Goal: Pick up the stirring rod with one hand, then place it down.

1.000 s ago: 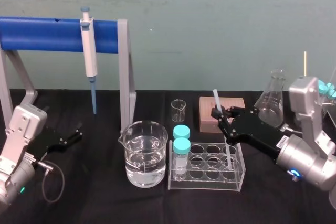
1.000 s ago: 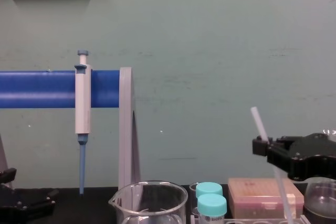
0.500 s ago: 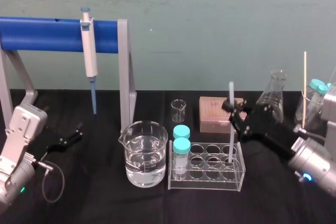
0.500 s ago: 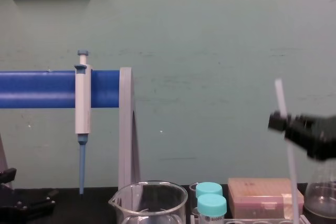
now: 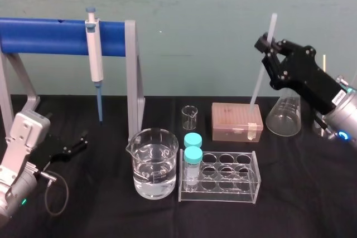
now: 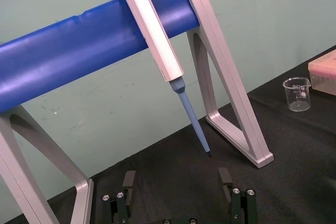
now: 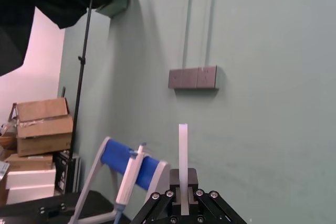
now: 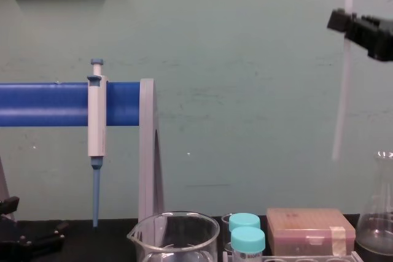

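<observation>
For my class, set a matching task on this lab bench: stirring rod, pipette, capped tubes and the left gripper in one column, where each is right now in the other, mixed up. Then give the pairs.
Column 1
1. stirring rod
2. pipette
3. capped tubes
4. left gripper

Column 2
A. hanging from the blue bar
B. standing in the clear rack
C. open, low over the black table, holding nothing
D. clamped in the right gripper, high above the table

Pairs: 1-D, 2-A, 3-B, 4-C
</observation>
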Available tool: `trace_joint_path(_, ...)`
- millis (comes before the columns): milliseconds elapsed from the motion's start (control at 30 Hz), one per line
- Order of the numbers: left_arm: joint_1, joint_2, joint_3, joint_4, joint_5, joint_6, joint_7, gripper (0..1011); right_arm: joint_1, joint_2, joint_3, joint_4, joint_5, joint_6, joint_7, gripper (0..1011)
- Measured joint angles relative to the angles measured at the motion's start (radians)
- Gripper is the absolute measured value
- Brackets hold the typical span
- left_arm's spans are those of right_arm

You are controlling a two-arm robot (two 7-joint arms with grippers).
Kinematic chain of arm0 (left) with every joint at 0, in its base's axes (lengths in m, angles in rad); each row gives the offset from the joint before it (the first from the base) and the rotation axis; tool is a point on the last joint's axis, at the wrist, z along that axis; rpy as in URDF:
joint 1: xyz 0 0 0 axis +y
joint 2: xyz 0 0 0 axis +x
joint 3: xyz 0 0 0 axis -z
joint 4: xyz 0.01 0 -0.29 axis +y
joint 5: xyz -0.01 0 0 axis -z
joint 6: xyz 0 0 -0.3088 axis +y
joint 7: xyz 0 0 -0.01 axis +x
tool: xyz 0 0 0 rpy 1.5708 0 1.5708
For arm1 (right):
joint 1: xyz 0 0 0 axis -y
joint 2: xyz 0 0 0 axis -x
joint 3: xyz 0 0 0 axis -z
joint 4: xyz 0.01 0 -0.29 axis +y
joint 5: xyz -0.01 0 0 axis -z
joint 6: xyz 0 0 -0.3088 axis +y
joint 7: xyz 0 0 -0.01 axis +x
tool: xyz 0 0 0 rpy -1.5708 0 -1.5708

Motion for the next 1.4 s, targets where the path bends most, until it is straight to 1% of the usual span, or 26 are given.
trace_joint_path(167, 0.0, 0.0, 0.0, 0.0, 0.0, 0.0, 0.0, 1000, 0.015, 0.002, 0.001, -0.002, -0.01, -0.008, 0.002, 70)
trace_joint_path(533, 0.0, 0.0, 0.0, 0.0, 0.0, 0.0, 0.0, 1000, 0.022, 0.004, 0.0, -0.003, -0.026, -0.014, 0.0, 70)
trace_joint_path(1400, 0.0, 0.0, 0.0, 0.0, 0.0, 0.0, 0.0, 1000, 0.032, 0.002, -0.003, 0.013, -0.033, -0.015, 0.0, 70)
